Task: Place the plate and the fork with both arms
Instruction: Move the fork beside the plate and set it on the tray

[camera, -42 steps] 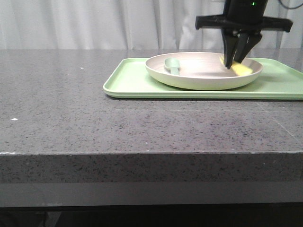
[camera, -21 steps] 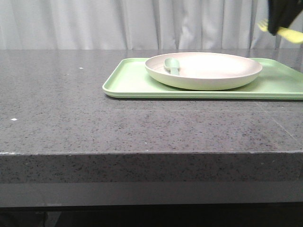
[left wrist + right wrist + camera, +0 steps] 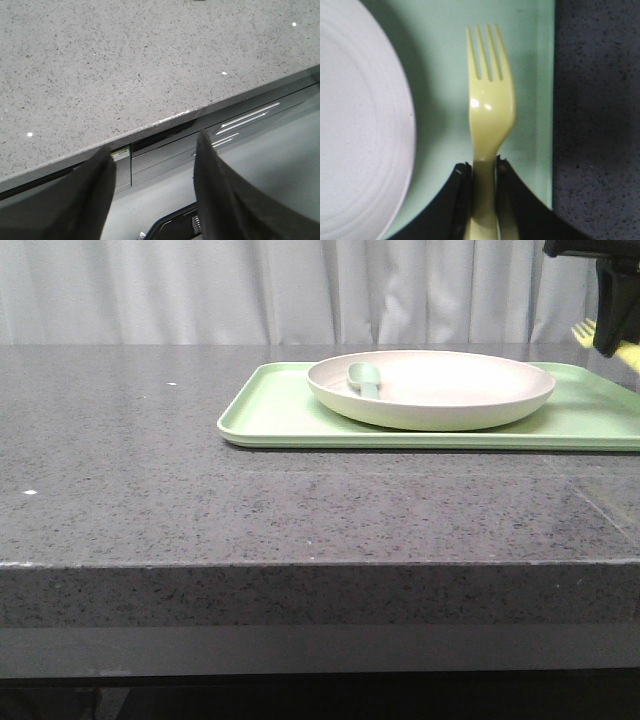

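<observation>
The cream plate (image 3: 430, 388) sits on the light-green tray (image 3: 280, 415) at the back right of the table; it also shows in the right wrist view (image 3: 360, 125). My right gripper (image 3: 483, 167) is shut on the handle of the pale-yellow fork (image 3: 489, 105) and holds it in the air above the tray's right strip, beside the plate. In the front view the gripper (image 3: 610, 335) is at the top right corner, with bits of the fork (image 3: 584, 332) showing. My left gripper (image 3: 152, 155) is open and empty, above table height in front of the table's front edge.
A grey-green spoon (image 3: 364, 378) lies inside the plate on its left side. The tray's right rim (image 3: 546, 100) borders the dark stone table (image 3: 600, 100). The speckled table top (image 3: 150, 460) stretches left of the tray.
My right gripper rose out of the plate with the fork and moved right, to above the tray's right end. The plate and spoon have not moved.
</observation>
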`<state>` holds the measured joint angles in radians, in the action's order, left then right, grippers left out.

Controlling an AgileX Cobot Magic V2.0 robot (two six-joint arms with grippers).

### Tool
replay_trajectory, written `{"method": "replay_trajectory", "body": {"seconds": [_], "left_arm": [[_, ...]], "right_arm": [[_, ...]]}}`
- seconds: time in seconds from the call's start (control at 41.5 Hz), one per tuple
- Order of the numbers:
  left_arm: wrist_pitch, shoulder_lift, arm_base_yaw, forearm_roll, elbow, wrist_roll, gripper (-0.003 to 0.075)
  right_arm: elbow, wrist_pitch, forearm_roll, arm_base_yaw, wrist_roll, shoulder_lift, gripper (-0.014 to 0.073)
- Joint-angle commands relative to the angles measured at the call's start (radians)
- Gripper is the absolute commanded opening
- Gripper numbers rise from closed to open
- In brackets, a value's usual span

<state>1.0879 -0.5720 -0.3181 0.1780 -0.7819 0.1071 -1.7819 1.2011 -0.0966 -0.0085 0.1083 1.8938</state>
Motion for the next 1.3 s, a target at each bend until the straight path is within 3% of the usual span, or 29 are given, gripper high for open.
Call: {"method": "replay_trajectory", "body": {"seconds": [0.0,0.289,0.699,0.843,1.277], "left_arm": [[-0.057,-0.004,0.003,0.012,-0.026,0.002,0.0358],[-0.057,-0.004,0.003,0.012,-0.026,0.002,0.0358],[-0.057,-0.004,0.003,0.012,-0.026,0.002,0.0358],[-0.057,-0.004,0.003,0.012,-0.026,0.002,0.0358],[-0.057,-0.004,0.003,0.012,-0.026,0.002,0.0358]], "right_arm": [[-0.022,-0.04,-0.019,-0.006,-0.015,-0.024,-0.0116],[-0.024,-0.049,-0.023,-0.006,-0.032,0.033,-0.0088],[-0.024,-0.067,-0.023,-0.006,-0.046,0.042,0.0284],[-0.024,-0.066,-0.023,-0.006,-0.046,0.042,0.0363],[-0.023,-0.015,-0.023,0.004,-0.046,-0.036,0.0382]]}}
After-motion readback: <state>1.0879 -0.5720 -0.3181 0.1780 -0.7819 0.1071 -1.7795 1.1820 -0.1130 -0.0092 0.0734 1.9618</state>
